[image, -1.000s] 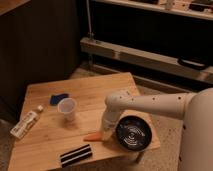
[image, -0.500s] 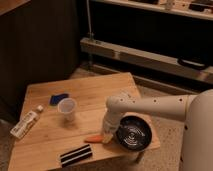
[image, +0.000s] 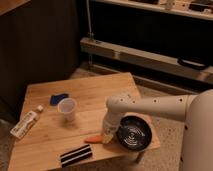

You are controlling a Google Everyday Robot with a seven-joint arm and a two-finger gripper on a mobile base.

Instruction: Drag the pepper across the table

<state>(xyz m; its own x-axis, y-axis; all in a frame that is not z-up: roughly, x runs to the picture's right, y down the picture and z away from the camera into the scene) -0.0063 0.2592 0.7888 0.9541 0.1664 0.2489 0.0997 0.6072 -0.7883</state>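
On table (image: 90, 95), one pepper (image: 93, 139), gripper (image: 106, 138) beside

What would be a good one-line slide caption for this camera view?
The white arm's gripper meets the orange pepper near the wooden table front edge, beside a dark bowl.

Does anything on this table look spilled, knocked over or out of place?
Nothing spilled. The cup stands upright; only the bottle lies on its side at the table edge. The gripper is down at the pepper, beside the bowl.
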